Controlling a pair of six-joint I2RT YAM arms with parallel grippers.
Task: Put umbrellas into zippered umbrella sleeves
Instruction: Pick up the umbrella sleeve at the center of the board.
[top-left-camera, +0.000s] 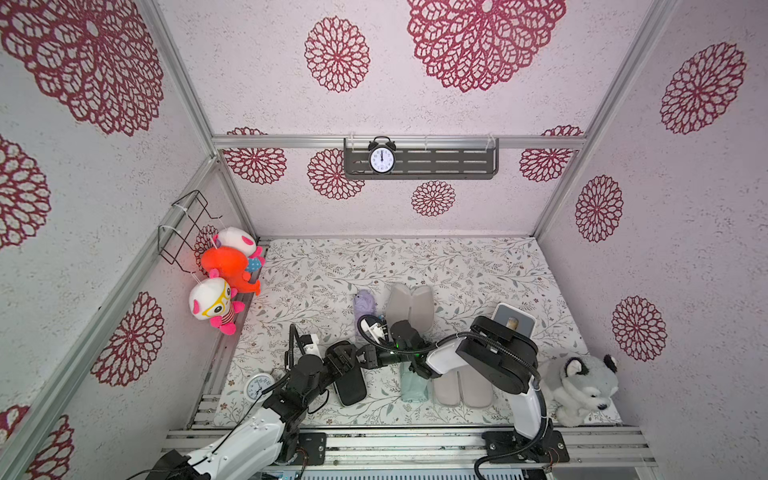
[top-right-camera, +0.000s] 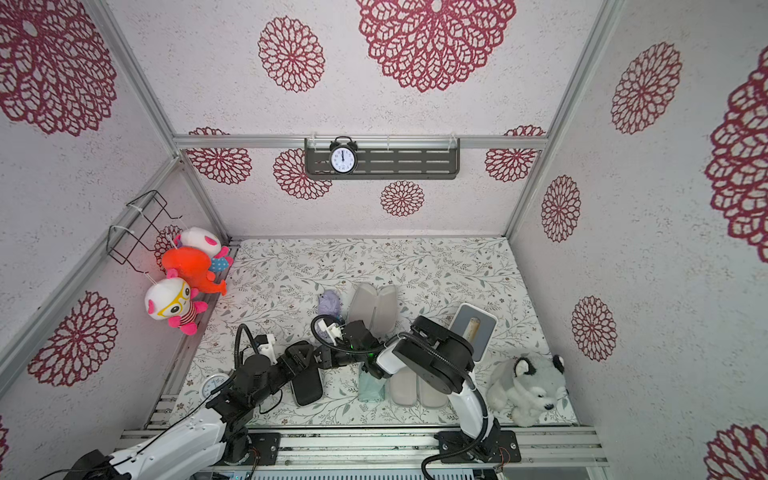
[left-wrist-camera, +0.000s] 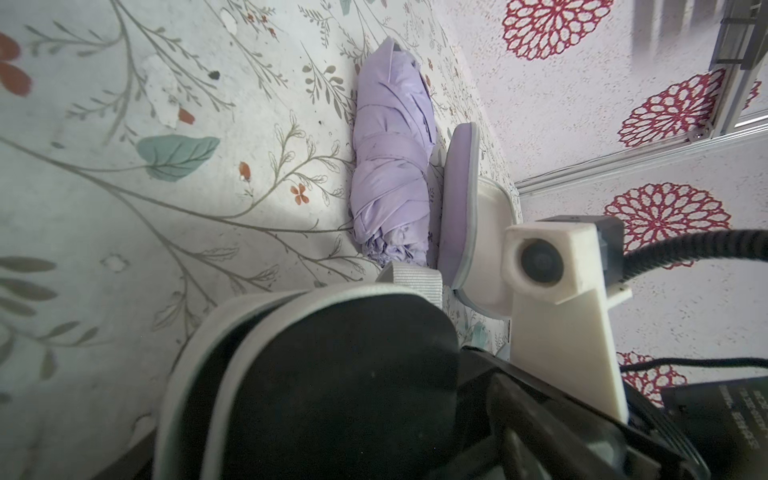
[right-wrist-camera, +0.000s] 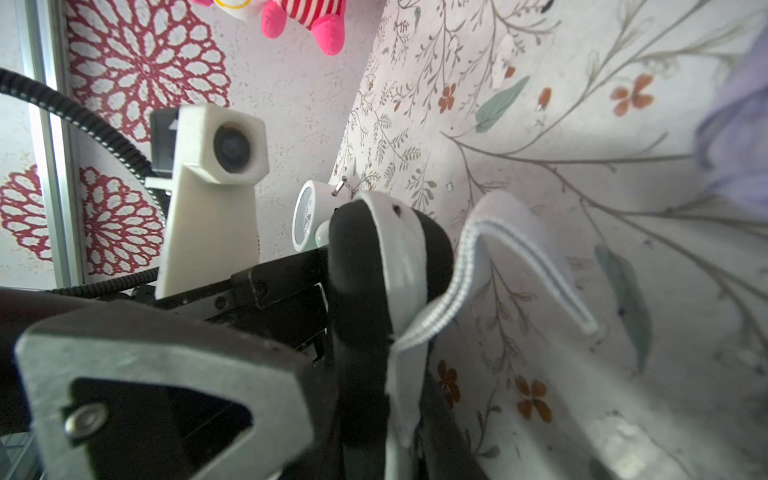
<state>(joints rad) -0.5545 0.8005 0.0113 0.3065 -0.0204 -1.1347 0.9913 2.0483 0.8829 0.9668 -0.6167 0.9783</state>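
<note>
Though strapped round its middle, the lilac umbrella (left-wrist-camera: 390, 174) looks rumpled.

Both top views overlook the whole table (top-left-camera: 457, 266); close-in wrist cameras (left-wrist-camera: 540, 259) face each other across the black sleeve (left-wrist-camera: 332, 374).

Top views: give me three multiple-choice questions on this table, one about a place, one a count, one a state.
1. The mint umbrella lies: A between the black case and an open case; B on the shelf; C on the plush dog.
2. Soft toys hanging on the wall: A one; B three; C five.
3. The far case, beside the lilac umbrella, is: A zipped shut; B lying open; C standing upright.
Answers: A, those two flank it; B, three hang by the wire basket; B, its grey lining faces up.
</note>
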